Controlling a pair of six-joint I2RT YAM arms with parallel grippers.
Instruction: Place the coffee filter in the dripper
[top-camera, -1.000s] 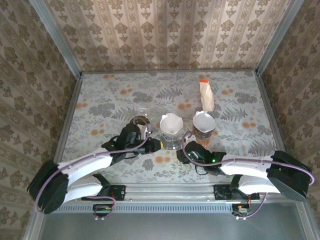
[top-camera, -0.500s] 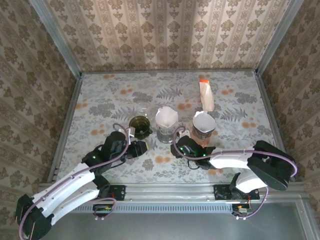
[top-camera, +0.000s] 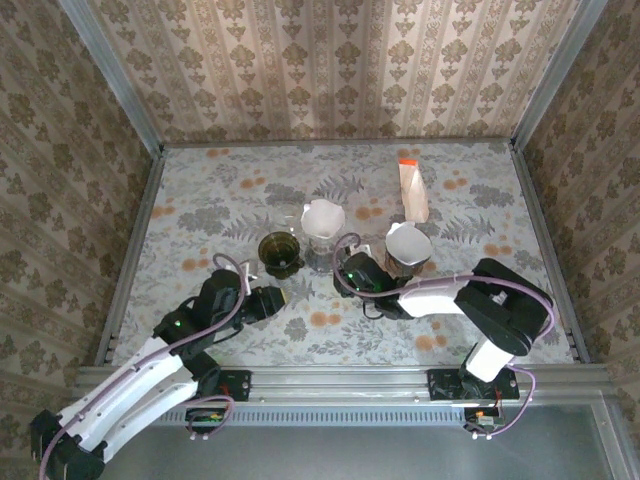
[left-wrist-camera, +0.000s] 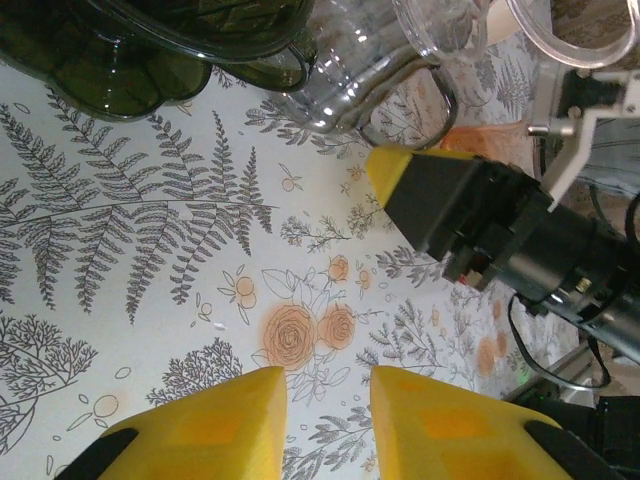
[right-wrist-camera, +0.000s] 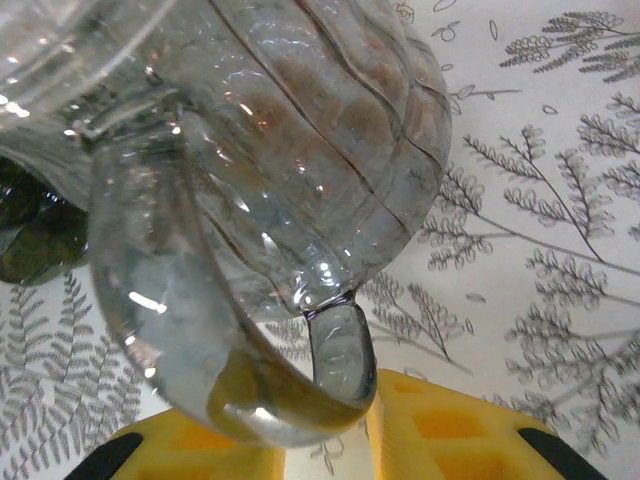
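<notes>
coffee filter (top-camera: 322, 216), glass jug shifted back-left, left pincer (top-camera: 281, 299) withdrawn

The coffee filter (top-camera: 322, 216) is sitting on the clear glass jug, mid-table (top-camera: 200, 190). The green dripper is standing just left of the glass jug and another jug (top-camera: 408, 246) to its right. A pouch (top-camera: 413, 190) is lying behind the other jug. The right gripper (right-wrist-camera: 330, 425) is holding the glass jug's handle from the near side.

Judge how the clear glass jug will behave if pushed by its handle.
The glass jug looks rigid and probably slippery: its wall is smooth and shiny. With the paper filter sitting on top, it may tip if shoved. The right gripper grips only its thin handle, so it could swivel.
</notes>
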